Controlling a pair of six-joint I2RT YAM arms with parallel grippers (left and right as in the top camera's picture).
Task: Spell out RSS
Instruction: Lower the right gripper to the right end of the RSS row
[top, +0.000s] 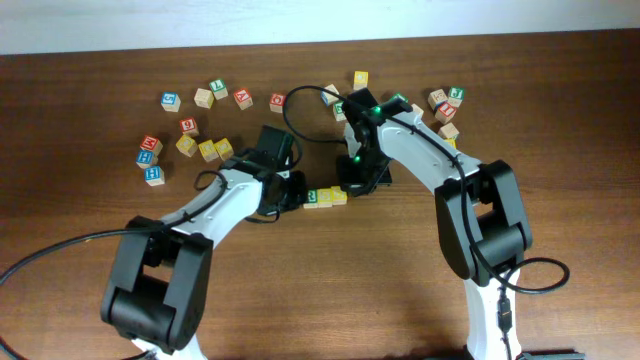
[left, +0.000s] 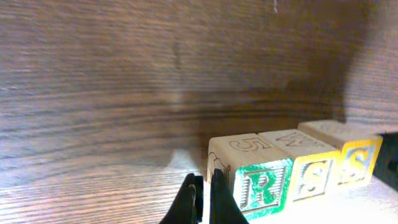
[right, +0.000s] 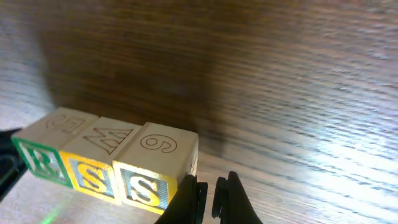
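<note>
Letter blocks (top: 325, 197) stand in one tight row at the middle of the desk (top: 90, 215), with a hand at each end. The left hand (left: 202, 200) is clenched: its dark fingers (left: 219, 194) are drawn almost together with nothing between them, and the nearer finger sits right up against the outer side of the green R block (left: 261, 186). Touching that block on its far side is the first yellow S block (left: 314, 177), and the second yellow S block (left: 354, 163) touches that one in turn, so the front faces read R, S, S. The right hand (right: 211, 200) is clenched too, empty, with its fingers (right: 193, 198) just beside the free end of the second S block; whether they touch it cannot be told. The top faces carry other characters, among them a 5. From overhead both arms reach in from the near edge and meet at the row. Loose blocks (top: 185, 130) lie scattered on the far left, and another scatter of blocks (top: 445, 105) lies on the far right.
</note>
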